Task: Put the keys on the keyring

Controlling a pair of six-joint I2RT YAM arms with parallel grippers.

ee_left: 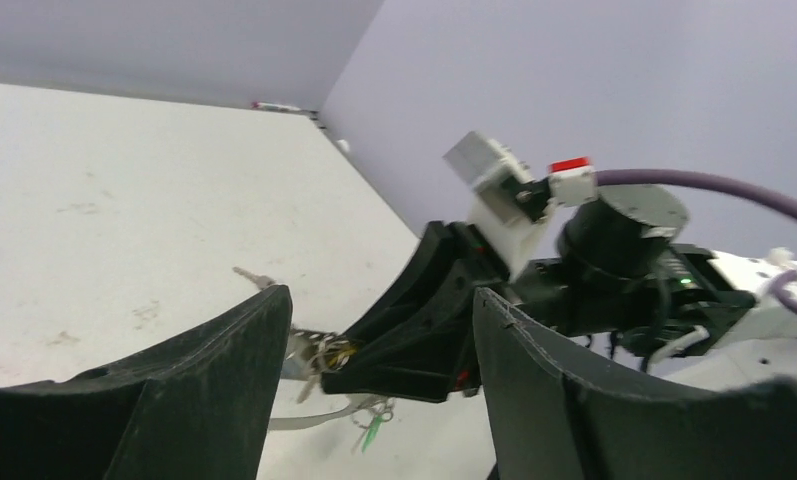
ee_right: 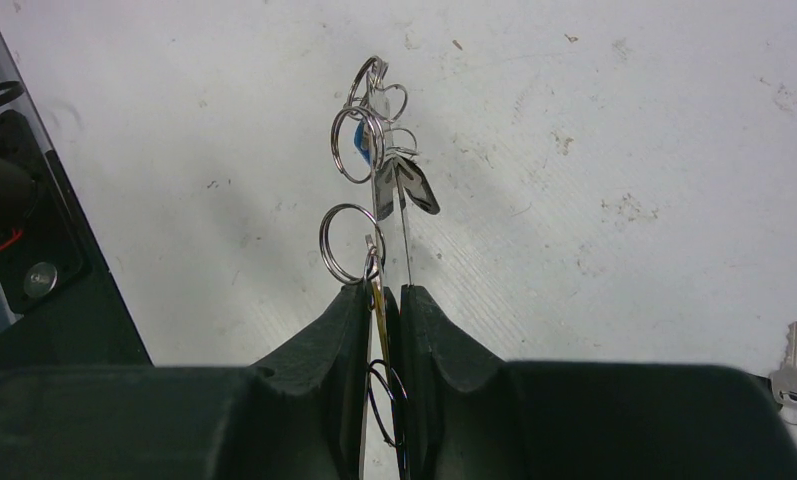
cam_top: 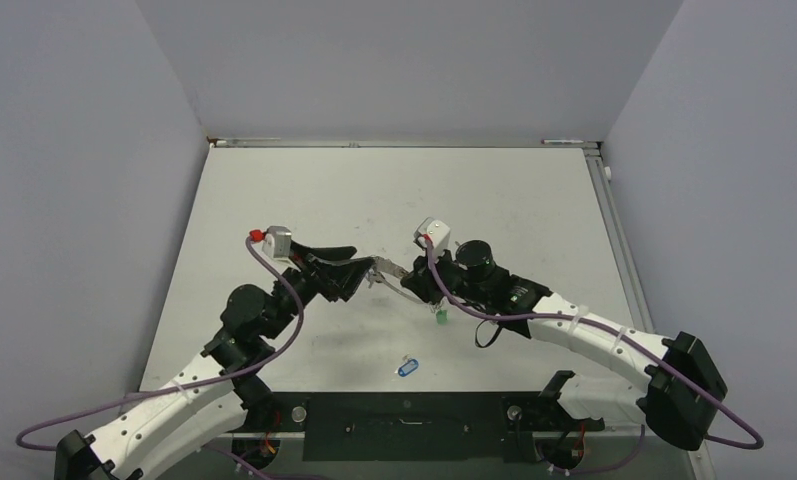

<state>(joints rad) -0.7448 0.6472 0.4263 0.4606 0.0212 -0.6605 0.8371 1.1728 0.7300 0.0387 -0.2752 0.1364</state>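
Observation:
My right gripper (cam_top: 406, 272) (ee_right: 386, 292) is shut on the thin grey wire keyring (ee_right: 407, 235) and holds it above the table. A bunch of keys (ee_right: 399, 185) on small split rings sticks out of its jaws. A yellow edge shows in the jaws. A green-tagged key (cam_top: 440, 316) (ee_left: 374, 430) hangs below it, and the keyring's wire (ee_left: 309, 418) curves under the jaws. My left gripper (cam_top: 366, 268) (ee_left: 379, 295) is open, its fingers either side of the right gripper's tip and the bunch (ee_left: 319, 352). A blue-tagged key (cam_top: 407, 367) lies on the table near the front.
A loose silver key (ee_left: 254, 277) (ee_right: 793, 374) lies on the white table beyond the grippers. A black base plate (cam_top: 404, 420) runs along the near edge between the arm bases. Grey walls close the table on three sides.

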